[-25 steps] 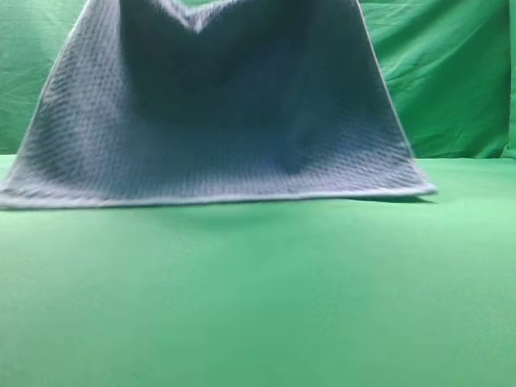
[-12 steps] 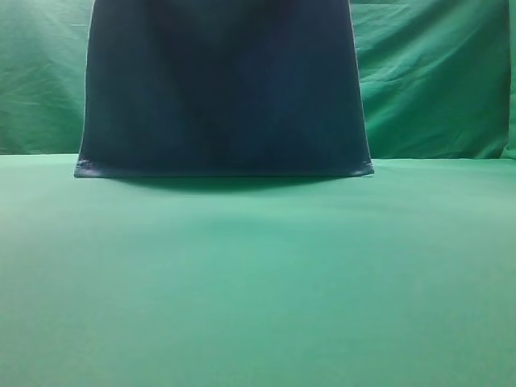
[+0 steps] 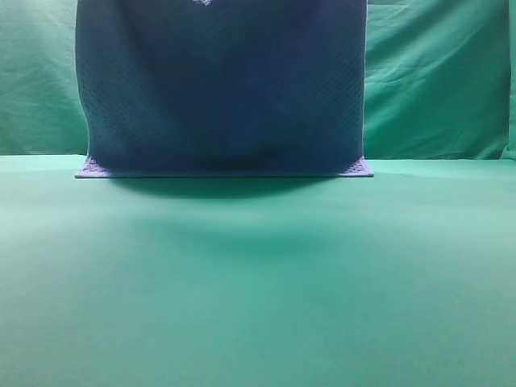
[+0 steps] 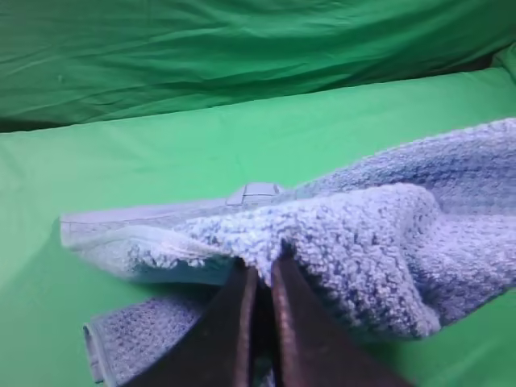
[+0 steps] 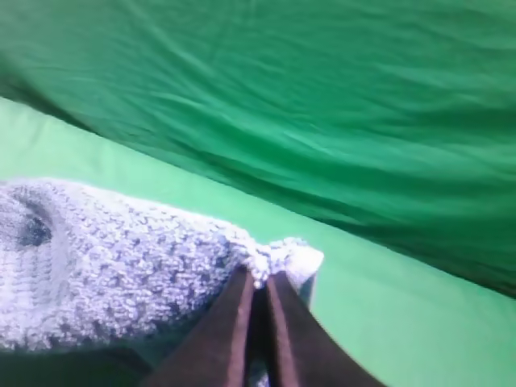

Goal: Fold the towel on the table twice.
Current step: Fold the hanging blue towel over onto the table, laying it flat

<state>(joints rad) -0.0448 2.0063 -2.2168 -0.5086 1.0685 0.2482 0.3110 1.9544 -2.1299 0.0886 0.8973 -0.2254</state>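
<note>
Hanging as a tall curtain in the exterior view, the thick blue-grey waffle-knit towel [image 3: 222,89] is now dropping straight down, its pale hem touching the smooth matte green table [image 3: 258,290] near the far edge, where a second ago it was flaring wide and slack; this suggests the first fold is being carried over. On the left, the left gripper [image 4: 260,270] is pinching a bunched towel corner between closed fingers. On the right, the right gripper [image 5: 258,278] is likewise clamping a towel corner before the wrinkled green backdrop cloth [image 5: 322,105]. No brand, label or readable writing is showing anywhere
</note>
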